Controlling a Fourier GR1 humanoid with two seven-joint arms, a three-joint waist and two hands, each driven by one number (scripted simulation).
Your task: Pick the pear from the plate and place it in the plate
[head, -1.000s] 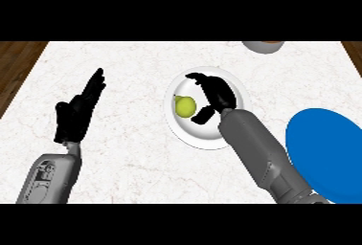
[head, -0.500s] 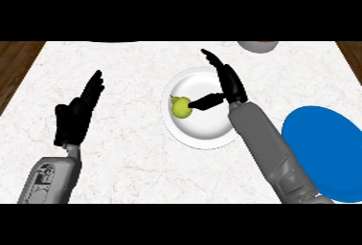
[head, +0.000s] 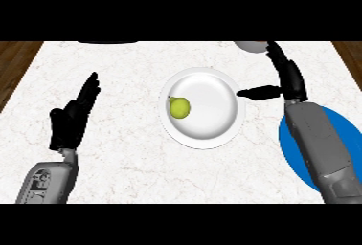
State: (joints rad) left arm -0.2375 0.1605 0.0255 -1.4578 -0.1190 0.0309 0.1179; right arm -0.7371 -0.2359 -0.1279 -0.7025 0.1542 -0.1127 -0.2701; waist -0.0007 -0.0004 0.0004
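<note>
A green pear (head: 179, 107) lies on the left part of a white plate (head: 212, 91) in the middle of the counter. A blue plate (head: 300, 143) sits at the right, mostly covered by my right forearm. My right hand (head: 288, 76) is open beyond the white plate's right rim, fingers straight and pointing away, thumb stretched toward the plate. It holds nothing and is apart from the pear. My left hand (head: 71, 119) rests open at the left, fingers up.
A grey round object (head: 251, 46) shows at the far edge near my right fingertips. A dark shape (head: 106, 42) lies at the top edge, left of centre. The marble counter ends in wooden floor at both far corners.
My right hand has opened and drawn back from over the pear, moving right and away off the white plate. The pear stays on the plate. The left hand is still.
</note>
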